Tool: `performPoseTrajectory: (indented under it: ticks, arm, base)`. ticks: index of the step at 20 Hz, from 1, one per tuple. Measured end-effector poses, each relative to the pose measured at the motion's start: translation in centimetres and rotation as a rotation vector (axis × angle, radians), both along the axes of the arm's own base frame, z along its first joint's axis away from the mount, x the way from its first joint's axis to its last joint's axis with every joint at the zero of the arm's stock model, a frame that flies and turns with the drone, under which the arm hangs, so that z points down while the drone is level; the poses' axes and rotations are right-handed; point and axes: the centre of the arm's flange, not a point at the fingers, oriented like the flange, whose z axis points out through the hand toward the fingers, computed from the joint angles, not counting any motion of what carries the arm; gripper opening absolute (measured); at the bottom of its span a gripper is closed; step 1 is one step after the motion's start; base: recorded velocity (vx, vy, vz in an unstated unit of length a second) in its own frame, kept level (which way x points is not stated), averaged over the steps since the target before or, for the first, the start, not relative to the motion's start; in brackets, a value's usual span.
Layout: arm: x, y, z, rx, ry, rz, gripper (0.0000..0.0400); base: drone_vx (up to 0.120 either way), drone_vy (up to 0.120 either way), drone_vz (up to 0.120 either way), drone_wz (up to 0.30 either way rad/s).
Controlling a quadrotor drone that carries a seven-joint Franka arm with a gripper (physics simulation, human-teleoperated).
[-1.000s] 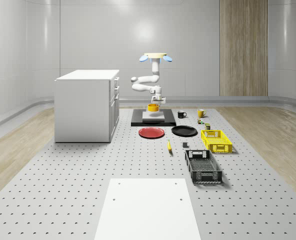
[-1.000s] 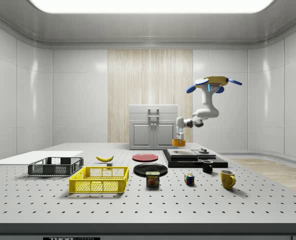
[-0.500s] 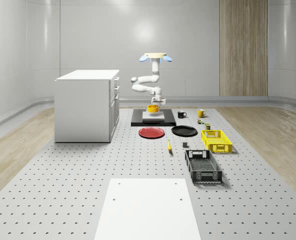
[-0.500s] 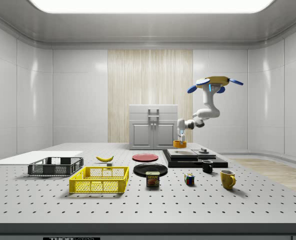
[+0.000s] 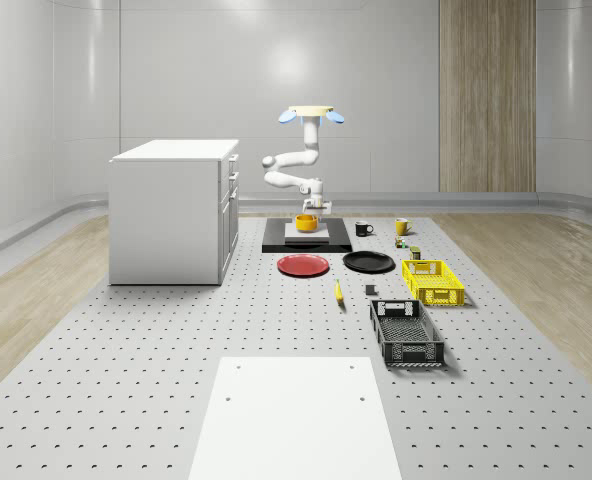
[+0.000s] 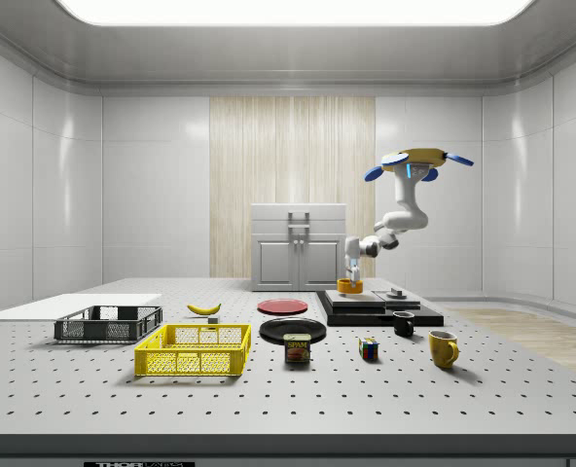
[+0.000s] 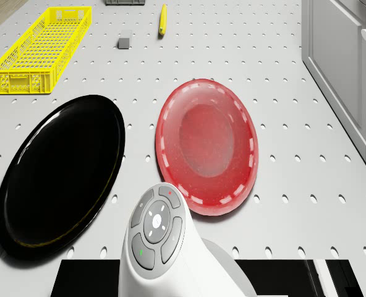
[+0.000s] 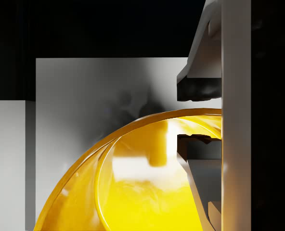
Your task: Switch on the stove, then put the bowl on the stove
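Observation:
The orange-yellow bowl [image 5: 306, 222] [image 6: 350, 286] sits low on the grey plate of the black stove [image 5: 307, 243] [image 6: 378, 307]. My gripper [image 5: 312, 204] [image 6: 350, 270] points straight down at it from above. In the wrist view the gripper [image 8: 195, 118] straddles the rim of the bowl [image 8: 133, 192], one finger [image 8: 200, 89] outside the wall and the other inside, open around it. The drone [image 5: 312, 113] [image 6: 412, 159] hovers above the stove's far side, with the arm folded down in front of it.
A red plate [image 7: 208, 145] [image 5: 303, 265] and a black plate [image 7: 59, 173] [image 5: 368, 262] lie just in front of the stove. A white cabinet [image 5: 174, 210] stands at the whole-scene view's left. A yellow crate [image 5: 432, 281], black crate [image 5: 406, 333], banana [image 5: 338, 292], mugs [image 5: 363, 228] and small items lie to the right.
The arm has lowered the bowl down onto the stove's grey plate and let it go. The drone has stayed nearly in place.

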Motion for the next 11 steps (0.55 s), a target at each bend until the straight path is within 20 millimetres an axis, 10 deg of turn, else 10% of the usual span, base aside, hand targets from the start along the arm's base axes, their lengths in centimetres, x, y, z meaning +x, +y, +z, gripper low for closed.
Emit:
performPoseTrajectory:
  ticks: [4, 11]
  arm:
    - [0.0, 0.0, 0.1, 0.0, 0.0, 0.0, 0.0314]
    - [0.0, 0.0, -1.3, 0.0, 0.0, 0.0, 0.0382]
  base:
    - [0.0, 0.0, 0.0, 0.0]
    - [0.0, 0.0, 0.0, 0.0]
